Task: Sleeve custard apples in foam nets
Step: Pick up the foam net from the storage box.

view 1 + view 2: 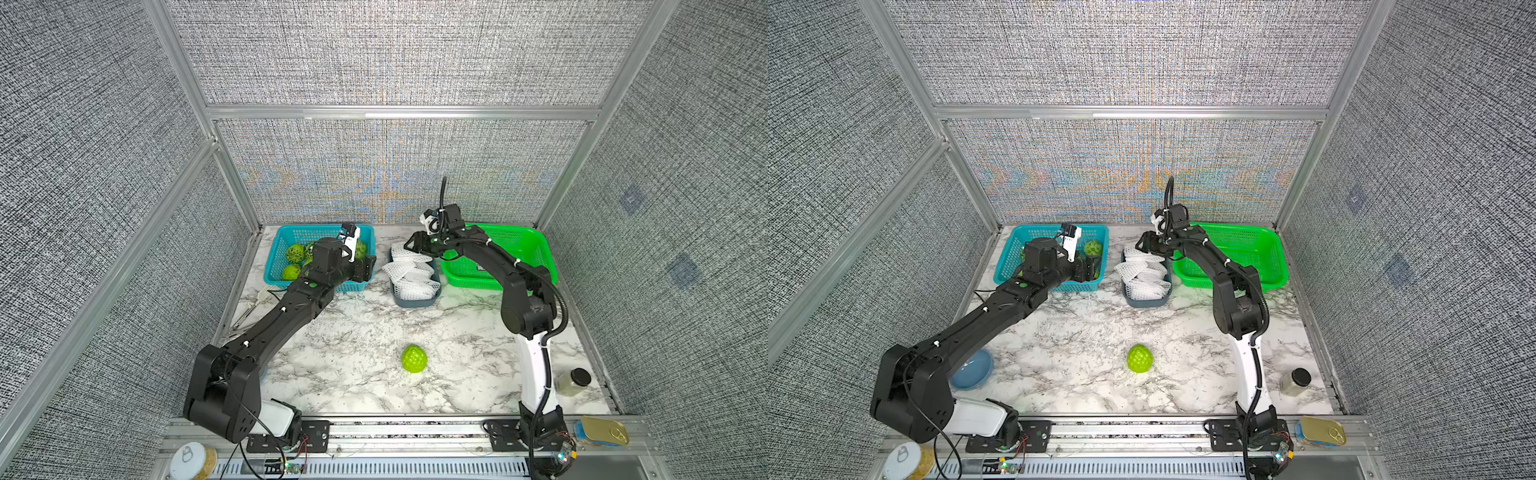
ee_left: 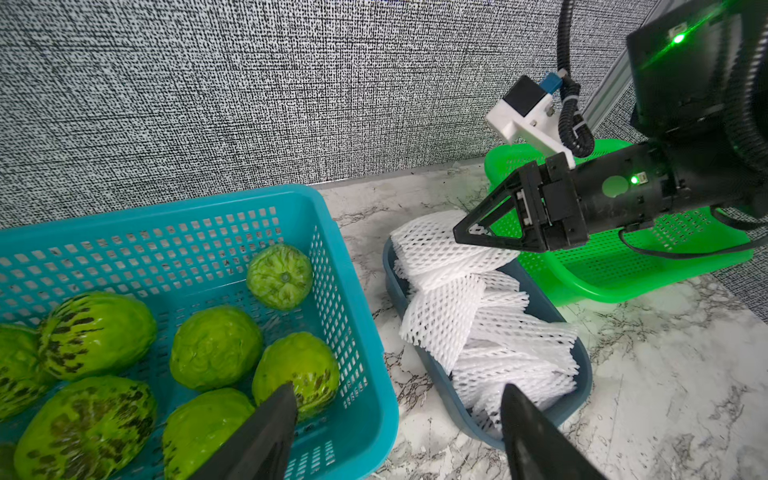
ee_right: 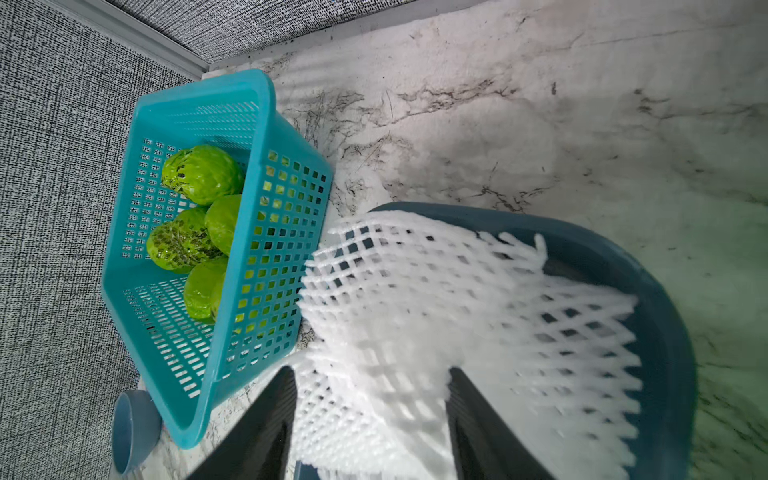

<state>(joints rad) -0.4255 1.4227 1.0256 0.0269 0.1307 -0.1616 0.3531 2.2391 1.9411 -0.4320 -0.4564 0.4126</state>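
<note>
Lone custard apple (image 1: 414, 359) on marble tabletop (image 1: 353, 332), near front. Beyond: left hand (image 2: 399, 390) wide, empty, over teal basket (image 2: 249, 197) rim; custard apples (image 2: 216, 347) inside. Right hand (image 3: 372, 372) half-closed astride top foam net (image 3: 415, 291) in grey-blue tray (image 3: 665, 291); grip unclear.

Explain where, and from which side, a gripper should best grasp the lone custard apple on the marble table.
Probably from straight above, jaws closing across the widest part of the lone custard apple. It lies on the table with open space around and is about round, so a grip off its middle might slip.
</note>
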